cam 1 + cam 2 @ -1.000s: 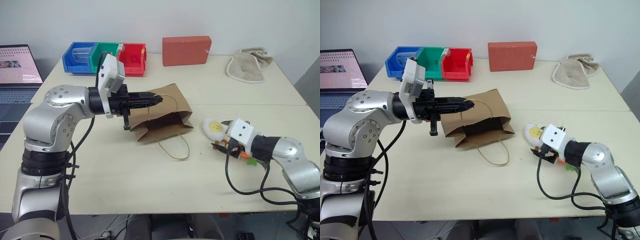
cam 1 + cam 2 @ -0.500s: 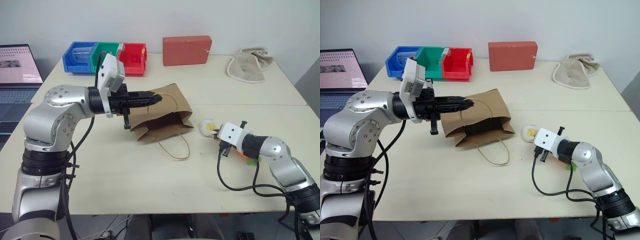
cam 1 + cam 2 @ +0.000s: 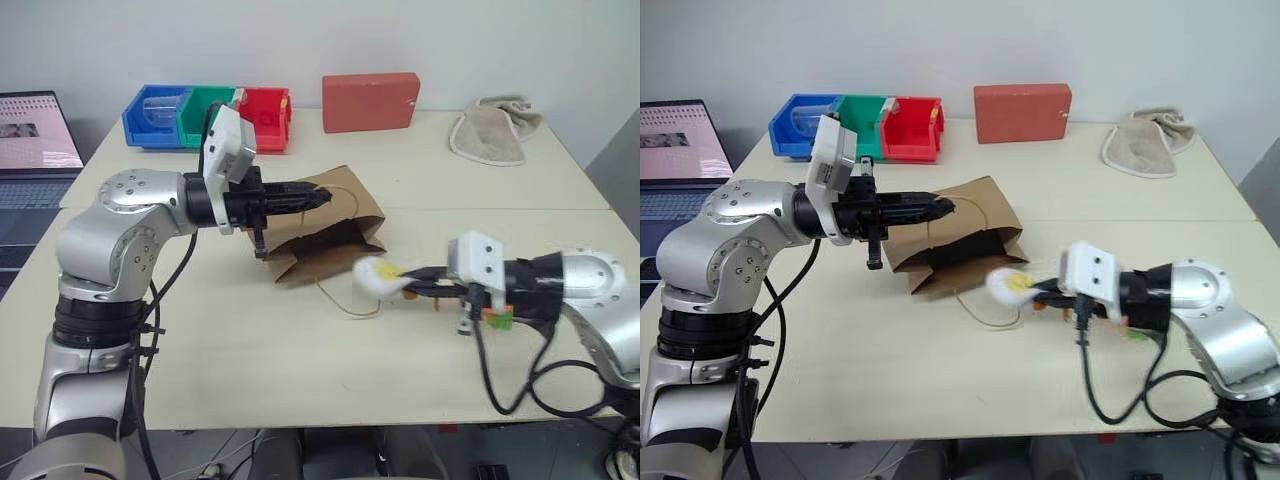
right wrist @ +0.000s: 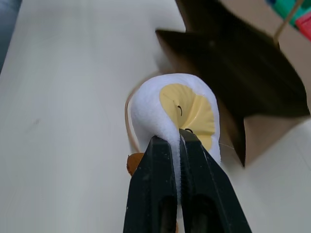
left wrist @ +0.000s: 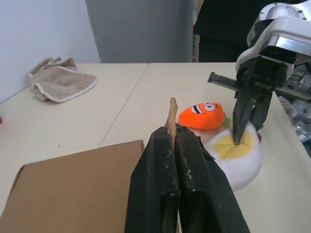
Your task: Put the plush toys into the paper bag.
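The brown paper bag (image 3: 330,225) lies on its side at mid-table, its dark mouth facing the front edge. My left gripper (image 3: 318,197) is shut on the bag's upper handle and holds the mouth apart. The white egg plush toy (image 3: 377,277) with the yellow centre hangs just above the table in front of the mouth, pinched in my shut right gripper (image 3: 405,283). The right wrist view shows the fingers (image 4: 160,160) clamped on the egg's (image 4: 175,104) white edge. The orange carrot plush toy (image 5: 201,115) lies on the table to the right of the egg, under my right wrist.
A red box (image 3: 370,101) and blue, green and red bins (image 3: 205,115) stand along the back edge. A beige cloth (image 3: 493,130) lies at the back right. A laptop (image 3: 35,135) sits at far left. The bag's loose handle loop (image 3: 350,300) rests before its mouth.
My right gripper shut on the egg plush, lifted it off the table and carried it left toward the bag's mouth. The left gripper kept still on the bag.
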Robot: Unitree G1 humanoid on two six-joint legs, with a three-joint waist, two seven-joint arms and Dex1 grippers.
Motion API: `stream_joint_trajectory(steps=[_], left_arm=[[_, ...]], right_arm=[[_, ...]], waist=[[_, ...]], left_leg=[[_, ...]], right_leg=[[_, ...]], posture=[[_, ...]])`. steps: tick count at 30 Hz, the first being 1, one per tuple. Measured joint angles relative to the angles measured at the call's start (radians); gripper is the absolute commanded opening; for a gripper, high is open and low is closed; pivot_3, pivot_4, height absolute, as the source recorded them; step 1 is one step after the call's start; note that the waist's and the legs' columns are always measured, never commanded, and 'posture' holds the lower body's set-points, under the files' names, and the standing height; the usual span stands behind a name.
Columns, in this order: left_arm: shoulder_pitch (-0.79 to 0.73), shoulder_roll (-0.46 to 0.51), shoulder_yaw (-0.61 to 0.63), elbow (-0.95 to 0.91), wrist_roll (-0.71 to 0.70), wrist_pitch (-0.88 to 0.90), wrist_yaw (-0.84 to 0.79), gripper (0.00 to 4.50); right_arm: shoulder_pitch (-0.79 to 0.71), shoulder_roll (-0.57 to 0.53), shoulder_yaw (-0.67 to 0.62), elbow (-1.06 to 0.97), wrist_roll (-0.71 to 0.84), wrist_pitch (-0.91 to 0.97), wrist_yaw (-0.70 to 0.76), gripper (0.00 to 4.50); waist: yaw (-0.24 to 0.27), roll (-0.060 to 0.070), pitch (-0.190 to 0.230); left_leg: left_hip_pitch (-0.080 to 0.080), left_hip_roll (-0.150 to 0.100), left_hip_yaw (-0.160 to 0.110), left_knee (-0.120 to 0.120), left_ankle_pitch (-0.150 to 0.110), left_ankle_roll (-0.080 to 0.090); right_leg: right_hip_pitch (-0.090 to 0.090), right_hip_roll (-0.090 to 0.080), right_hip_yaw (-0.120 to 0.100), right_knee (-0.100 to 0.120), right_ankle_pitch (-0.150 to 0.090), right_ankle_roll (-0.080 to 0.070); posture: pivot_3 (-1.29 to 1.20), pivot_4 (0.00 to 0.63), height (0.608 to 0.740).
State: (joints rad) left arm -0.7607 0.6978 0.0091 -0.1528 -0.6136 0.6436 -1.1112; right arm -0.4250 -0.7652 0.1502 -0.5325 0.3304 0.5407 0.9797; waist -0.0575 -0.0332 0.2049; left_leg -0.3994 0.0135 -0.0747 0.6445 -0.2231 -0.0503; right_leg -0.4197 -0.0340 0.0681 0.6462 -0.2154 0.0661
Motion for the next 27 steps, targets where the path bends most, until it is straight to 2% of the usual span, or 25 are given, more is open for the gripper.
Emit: stream_joint_trajectory(steps=[2,9,13,19,22,27], left_arm=[[-0.002,-0.007,-0.005,-0.001,-0.002,0.002,-0.002,0.0],[-0.01,-0.014,-0.005,-0.009,-0.008,0.007,-0.004,0.0],[-0.01,-0.015,-0.005,-0.013,-0.015,0.011,0.001,0.0],[-0.015,-0.021,-0.004,-0.024,-0.033,0.028,0.013,0.0],[-0.029,-0.023,-0.003,-0.022,-0.039,0.031,0.019,0.0],[-0.032,-0.023,-0.001,-0.007,-0.04,0.03,0.025,0.0]], right_arm=[[-0.05,0.085,0.076,0.034,-0.047,0.012,-0.062,0.01],[-0.196,0.281,0.253,0.25,-0.252,-0.016,-0.218,0.01],[-0.225,0.358,0.307,0.357,-0.334,-0.048,-0.271,0.01],[-0.275,0.506,0.303,0.478,-0.426,-0.087,-0.401,0.01],[-0.273,0.531,0.304,0.501,-0.441,-0.114,-0.421,0.74],[-0.268,0.53,0.299,0.505,-0.459,-0.132,-0.427,2.48]], waist=[[0.0,0.0,0.0],[0.002,0.0,0.0],[0.002,0.0,0.0],[0.001,0.0,0.0],[0.004,0.0,0.0],[0.001,0.0,0.0]], left_leg=[[0.0,0.0,0.0,0.0,0.0,0.0],[-0.001,0.0,-0.001,-0.003,0.0,0.0],[-0.001,0.0,-0.001,-0.003,0.0,0.0],[-0.001,0.0,-0.002,-0.003,0.0,0.0],[-0.001,0.0,-0.002,-0.003,0.0,0.0],[-0.001,0.0,-0.002,-0.003,0.0,0.0]], right_leg=[[0.0,0.0,0.0,0.0,0.0,0.0],[-0.001,0.0,-0.001,0.0,0.001,0.002],[-0.001,0.0,-0.001,0.0,0.001,0.001],[-0.001,0.0,-0.001,0.0,0.001,0.001],[-0.001,0.0,-0.002,0.0,0.001,0.001],[-0.001,0.0,-0.002,0.001,0.001,0.001]], posture=[[0.0,0.15,0.74],[0.0,0.15,0.74],[0.0,0.15,0.74],[0.0,0.15,0.74],[0.0,0.15,0.74],[0.0,0.15,0.74]])
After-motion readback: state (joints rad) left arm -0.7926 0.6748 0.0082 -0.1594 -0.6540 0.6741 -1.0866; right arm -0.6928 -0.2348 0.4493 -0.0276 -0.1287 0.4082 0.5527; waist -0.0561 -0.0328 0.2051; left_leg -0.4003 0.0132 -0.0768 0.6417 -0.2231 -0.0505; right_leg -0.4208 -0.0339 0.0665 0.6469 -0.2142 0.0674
